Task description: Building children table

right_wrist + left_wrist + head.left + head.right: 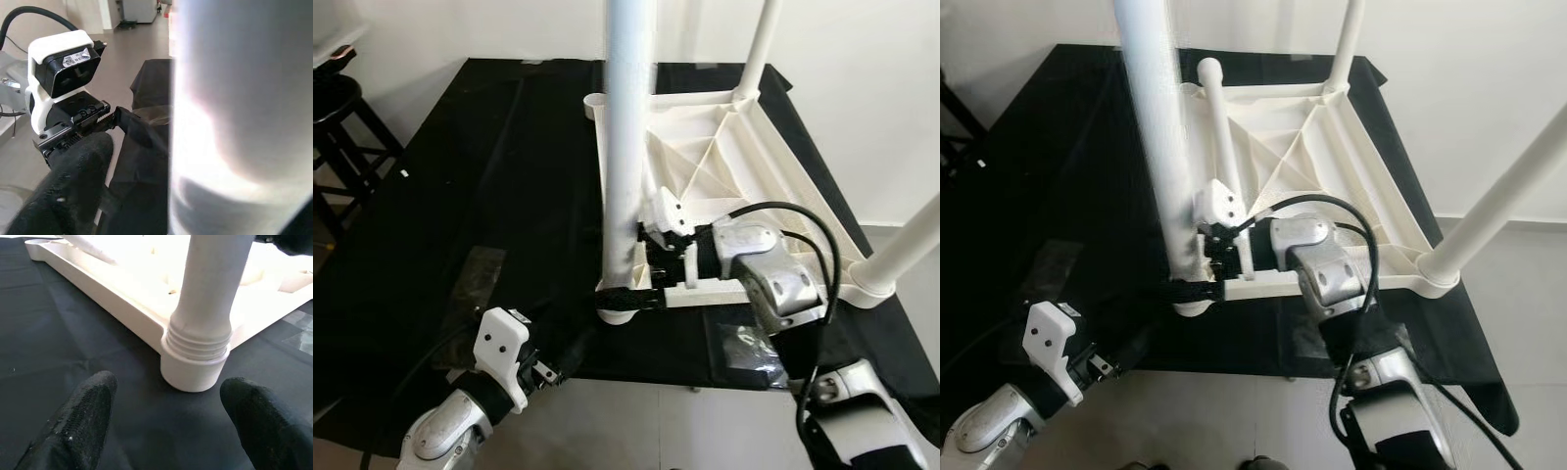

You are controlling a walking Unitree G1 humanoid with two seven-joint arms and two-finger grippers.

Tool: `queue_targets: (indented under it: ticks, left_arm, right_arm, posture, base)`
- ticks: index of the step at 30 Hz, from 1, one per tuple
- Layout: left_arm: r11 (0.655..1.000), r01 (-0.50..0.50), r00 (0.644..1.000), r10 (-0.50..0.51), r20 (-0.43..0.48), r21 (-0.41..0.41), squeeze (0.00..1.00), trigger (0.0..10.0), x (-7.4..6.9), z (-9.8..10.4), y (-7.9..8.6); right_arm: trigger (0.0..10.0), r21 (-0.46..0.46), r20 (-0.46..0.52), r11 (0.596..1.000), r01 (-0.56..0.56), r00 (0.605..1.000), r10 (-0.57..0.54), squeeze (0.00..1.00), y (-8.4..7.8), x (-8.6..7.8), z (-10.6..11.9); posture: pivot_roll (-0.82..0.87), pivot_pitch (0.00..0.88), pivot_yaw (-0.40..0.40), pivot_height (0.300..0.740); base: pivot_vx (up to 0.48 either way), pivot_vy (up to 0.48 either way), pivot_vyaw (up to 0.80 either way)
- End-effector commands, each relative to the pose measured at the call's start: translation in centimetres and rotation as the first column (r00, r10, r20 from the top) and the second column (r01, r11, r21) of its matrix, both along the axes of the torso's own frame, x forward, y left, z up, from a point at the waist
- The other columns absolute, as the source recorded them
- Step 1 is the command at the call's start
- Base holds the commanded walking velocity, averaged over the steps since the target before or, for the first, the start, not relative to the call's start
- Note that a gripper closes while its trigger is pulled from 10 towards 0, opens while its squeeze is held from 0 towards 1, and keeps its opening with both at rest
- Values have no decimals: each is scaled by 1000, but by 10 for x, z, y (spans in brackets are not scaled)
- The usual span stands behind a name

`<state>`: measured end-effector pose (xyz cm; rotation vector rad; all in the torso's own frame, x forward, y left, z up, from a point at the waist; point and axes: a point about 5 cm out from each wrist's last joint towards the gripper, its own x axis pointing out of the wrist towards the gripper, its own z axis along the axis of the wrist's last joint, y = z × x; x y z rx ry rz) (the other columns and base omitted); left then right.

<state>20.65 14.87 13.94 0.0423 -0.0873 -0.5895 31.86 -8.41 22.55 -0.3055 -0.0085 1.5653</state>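
Black cloth (460, 186), upturned white table (744, 157), right gripper (631, 294) open around upright leg (628, 117)

The upturned white plastic table top (724, 157) is showing a smooth, faintly glossy moulded surface with ribs. The round white plastic leg (628, 147) is looking smooth, with threaded ridges at its base. The black cloth (460, 196) covering the table is lying matt and creased. The left gripper (164, 426) fingers (80, 418) are looking black, matt and finely textured. The silver arm shell (783, 284) is gleaming like metal.
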Motion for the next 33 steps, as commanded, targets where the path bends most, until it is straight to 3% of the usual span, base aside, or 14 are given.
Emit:
queue_targets:
  ticks: [1,10,14,15,16,18,19,20,21,24,27,31,32,33]
  left_arm:
    - [1000,6,1000,-6,-4,-1,0,10000,-3,-1,-2]
    - [1000,11,1000,-11,-7,-2,0,10000,-4,-1,-2]
    - [1000,7,1000,-7,-6,-2,0,10000,-4,-1,-2]
    - [1000,7,1000,-7,-6,-2,0,10000,-4,-1,-2]
    - [1000,2,1000,-2,-6,4,0,10000,-4,-2,0]
    - [1000,2,1000,-2,-6,4,0,10000,-4,-2,0]
    - [1000,1,1000,-1,-6,8,0,10000,-4,-2,1]
    - [1000,1,1000,-1,-6,8,0,10000,-4,-2,1]
    - [1000,0,1000,0,-7,12,0,10000,-3,-3,3]
    - [1000,1,1000,-1,-8,15,0,10000,-2,-3,5]
    - [1000,12,1000,-12,-14,18,0,10000,-2,-4,5]
    - [1000,6,1000,-6,-14,22,0,10000,-1,-4,6]
    - [1000,-3,1000,3,-11,20,0,10000,-1,-3,6]
    - [1000,-9,1000,9,-9,19,0,10000,-1,-3,7]
  right_arm:
    - [0,-1,-18,997,-79,997,79,0,3,-4,-1]
    - [0,-6,-29,999,-35,999,35,0,-3,5,-7]
    - [0,43,-59,958,282,958,-279,0,2,9,-29]
    - [0,43,-59,958,282,958,-279,0,2,9,-29]
    - [0,108,-89,812,574,819,-567,0,12,4,-45]
    - [0,108,-89,812,574,819,-567,0,12,4,-45]
    - [0,174,-126,624,762,646,-753,0,9,4,-47]
    - [0,174,-126,624,762,646,-753,0,9,4,-47]
    - [0,153,-167,487,860,509,-845,0,9,-21,-62]
    - [0,123,-149,528,840,542,-827,0,15,-32,-68]
    - [0,126,-134,526,841,540,-831,0,15,-23,-66]
    - [0,123,-122,478,870,491,-863,0,13,-15,-63]
    - [1765,119,-112,451,884,464,-879,0,10,-12,-62]
    - [1765,117,-105,435,893,446,-889,0,8,-10,-61]
  posture:
    - [-128,166,-31,740]
    - [-127,170,-36,740]
    - [-144,168,-40,740]
    - [-144,168,-40,740]
    - [-157,161,-37,740]
    - [-157,161,-37,740]
    - [-167,166,-39,740]
    - [-167,166,-39,740]
    - [-200,172,-17,740]
    - [-219,174,-9,740]
    - [-209,166,-9,740]
    - [-196,171,-16,740]
    - [-196,171,-16,740]
    - [-196,171,-16,740]
  base:
    - [0,0,0]
    - [0,0,0]
    - [0,0,0]
    - [0,0,0]
    - [0,0,0]
    - [0,0,0]
    - [0,0,0]
    - [0,0,0]
    - [0,0,0]
    - [0,0,0]
    - [0,0,0]
    - [0,0,0]
    - [0,0,0]
    - [0,0,0]
